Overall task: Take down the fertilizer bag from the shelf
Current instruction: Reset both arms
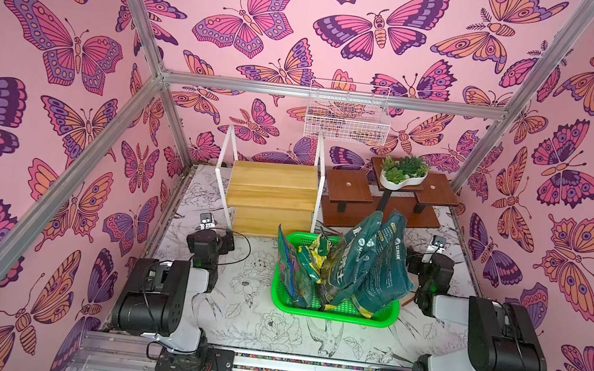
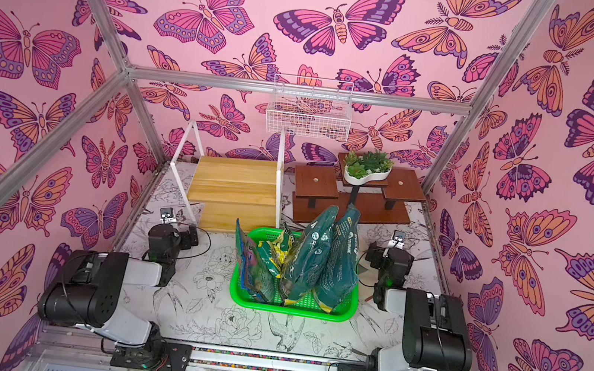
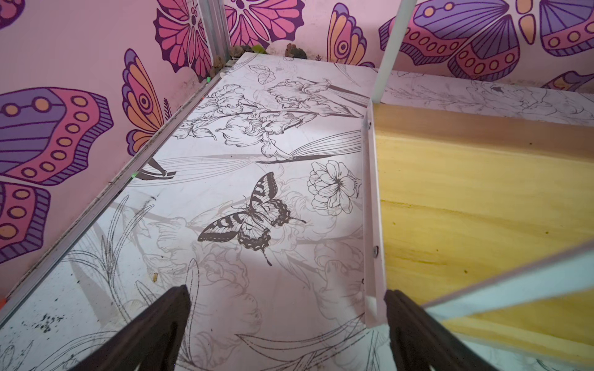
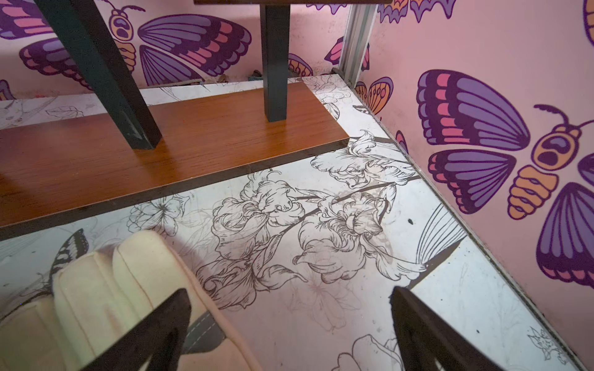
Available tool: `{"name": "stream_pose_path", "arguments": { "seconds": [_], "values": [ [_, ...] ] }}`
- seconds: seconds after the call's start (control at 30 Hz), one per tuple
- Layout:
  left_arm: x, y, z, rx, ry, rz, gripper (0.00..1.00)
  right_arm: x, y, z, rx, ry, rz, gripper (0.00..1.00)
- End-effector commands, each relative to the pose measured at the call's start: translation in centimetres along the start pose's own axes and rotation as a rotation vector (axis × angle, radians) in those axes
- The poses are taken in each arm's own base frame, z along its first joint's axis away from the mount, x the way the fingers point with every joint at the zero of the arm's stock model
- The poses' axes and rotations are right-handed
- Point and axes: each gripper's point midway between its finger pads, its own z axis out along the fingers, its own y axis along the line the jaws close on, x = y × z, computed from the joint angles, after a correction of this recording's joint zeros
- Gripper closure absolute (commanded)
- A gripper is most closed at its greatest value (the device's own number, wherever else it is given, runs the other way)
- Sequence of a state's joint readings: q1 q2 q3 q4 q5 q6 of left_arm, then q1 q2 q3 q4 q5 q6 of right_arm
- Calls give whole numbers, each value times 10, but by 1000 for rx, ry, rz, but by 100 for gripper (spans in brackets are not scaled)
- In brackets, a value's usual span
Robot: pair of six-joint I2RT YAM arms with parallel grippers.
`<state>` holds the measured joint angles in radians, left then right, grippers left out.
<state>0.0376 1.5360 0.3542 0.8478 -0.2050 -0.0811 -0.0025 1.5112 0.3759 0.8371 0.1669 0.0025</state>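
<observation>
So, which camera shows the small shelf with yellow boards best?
The top views. In both top views the shelf shows whole: white frame and two wooden boards. The left wrist view shows only part of a board and a frame edge. The right wrist view does not show it.

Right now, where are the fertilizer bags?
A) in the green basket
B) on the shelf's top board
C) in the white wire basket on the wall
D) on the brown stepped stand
A: in both top views the fertilizer bags stand leaning together in the green basket at mid-table, and nothing shows on the boards of the shelf.
</observation>
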Motion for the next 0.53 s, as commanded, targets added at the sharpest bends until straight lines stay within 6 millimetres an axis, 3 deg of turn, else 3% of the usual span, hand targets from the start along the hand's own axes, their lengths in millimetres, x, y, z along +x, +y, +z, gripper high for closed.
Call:
{"name": "stream_pose_path", "arguments": {
  "seconds": [0.0,0.5],
  "values": [
    [-17,-18,-2,39,-67,20,0,-7,1,0,-8,-9,10,1],
    [-17,-17,-1,28,-64,21,0,-6,1,0,-9,-8,9,1]
  ]
}}
